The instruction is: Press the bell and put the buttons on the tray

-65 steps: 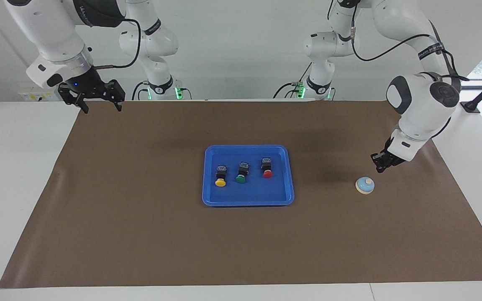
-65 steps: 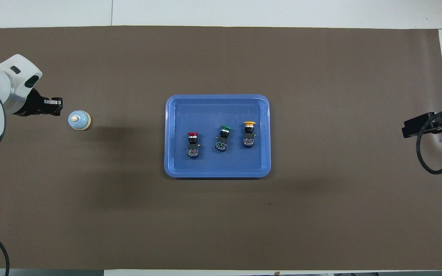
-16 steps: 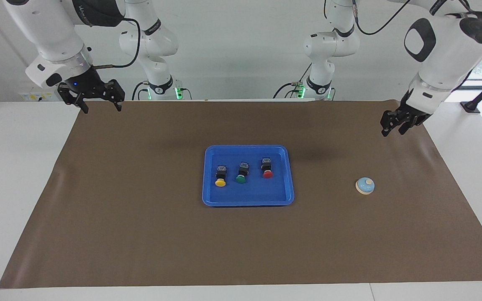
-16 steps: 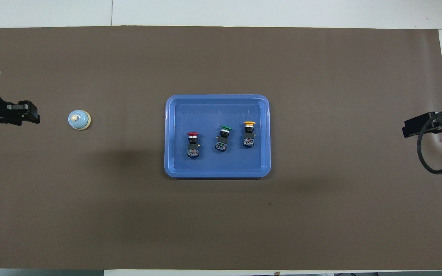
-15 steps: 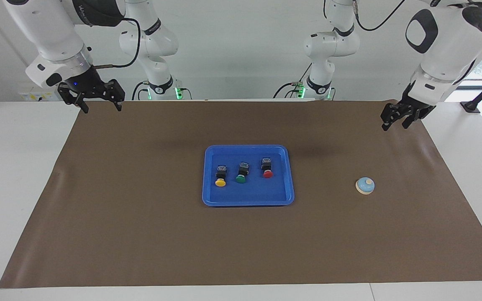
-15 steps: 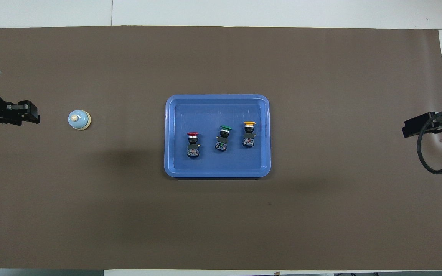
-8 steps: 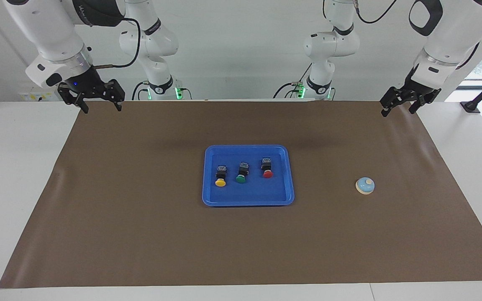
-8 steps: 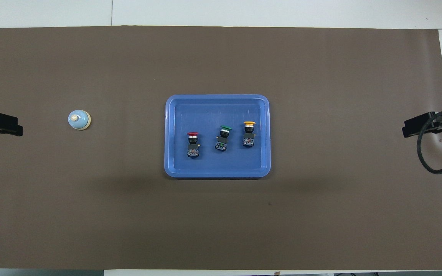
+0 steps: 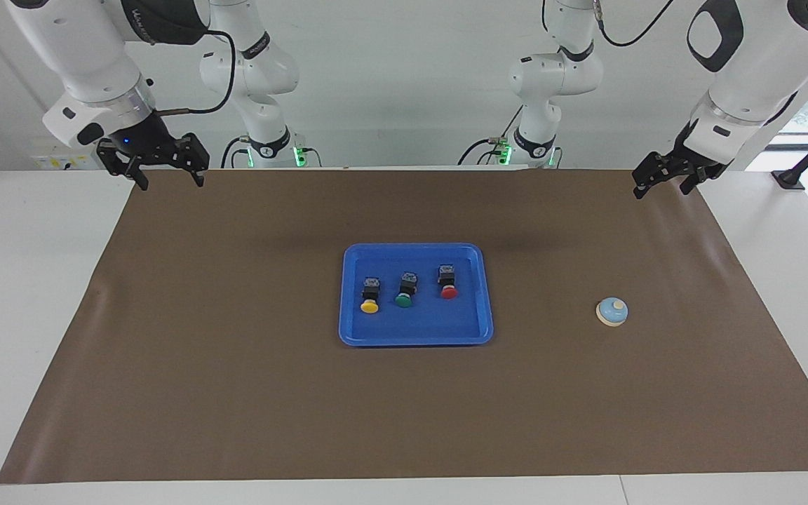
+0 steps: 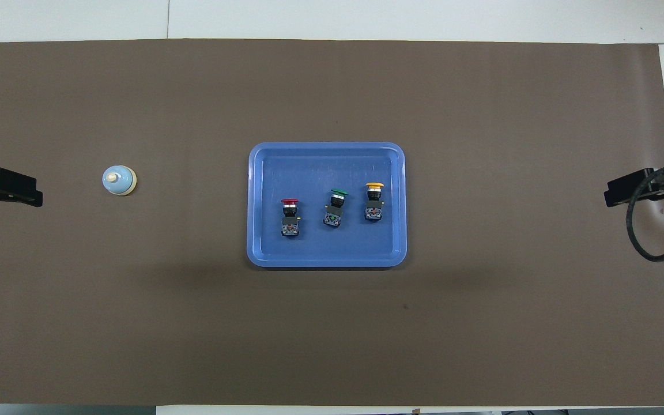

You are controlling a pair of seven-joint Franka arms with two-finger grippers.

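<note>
Left hand: my left hand hangs in the air over the brown mat near the middle of its side edge, toward my left arm's end. Its fingers are spread apart and pinch nothing. In the overhead view only its dark tip shows at the frame's edge.
Right hand: my right hand waits raised over the mat near the middle of its other side edge, toward my right arm's end. Its fingers are spread wide and carry nothing. From overhead its tip shows with a black cable looping under it.
Tray: the blue tray lies flat near the middle of the mat, well apart from both my hands.
Buttons: all three lie inside the tray in a loose row, caps pointing away from me. The red button is toward my left arm's end, the green button in the middle, the yellow button toward my right arm's end. None touches another or the rim.
Bell: the bell stands upright on the mat, between the tray and my left arm's end of the counter, well apart from the tray and untouched by either hand.
</note>
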